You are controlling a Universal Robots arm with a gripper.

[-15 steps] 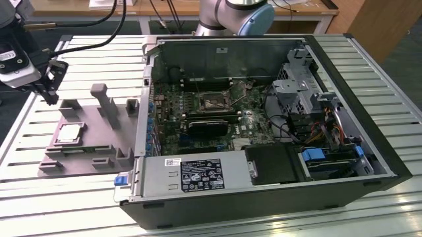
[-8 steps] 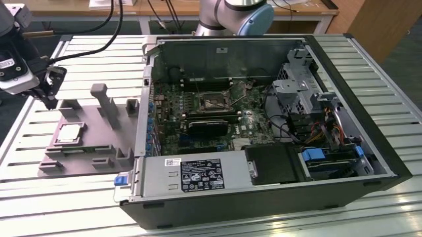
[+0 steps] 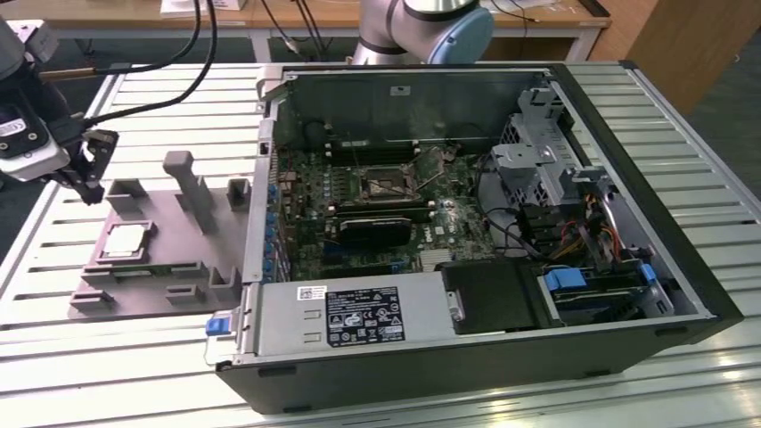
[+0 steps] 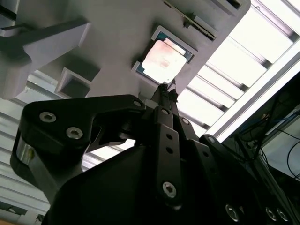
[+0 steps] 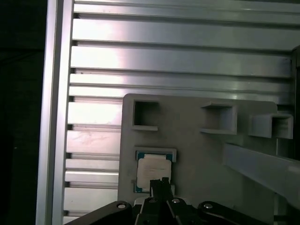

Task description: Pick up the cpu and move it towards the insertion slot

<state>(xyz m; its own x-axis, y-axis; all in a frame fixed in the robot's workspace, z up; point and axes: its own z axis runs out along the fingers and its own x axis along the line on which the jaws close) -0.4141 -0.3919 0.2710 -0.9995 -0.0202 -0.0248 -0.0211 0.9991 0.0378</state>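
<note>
The cpu (image 3: 126,241), a small silvery square, lies flat in a recess of the grey plastic fixture (image 3: 167,276) at the exterior view's left. My gripper (image 3: 91,189) hangs above the fixture's far-left corner, clear of the cpu, its dark fingers shut with nothing between them. In both wrist views the closed fingertips (image 4: 162,89) (image 5: 160,183) sit just short of the cpu (image 4: 164,58) (image 5: 152,168), which rests in its pocket. The insertion slot (image 3: 383,181), a square dark socket with a thin metal frame, is on the green board inside the open computer case.
The open computer case (image 3: 618,267) fills the exterior view's middle and right, with a power supply (image 3: 345,316) at its front and drive bays and cables on the right. Upright posts (image 3: 181,178) rise from the fixture. Slatted aluminium tabletop (image 3: 71,357) surrounds everything.
</note>
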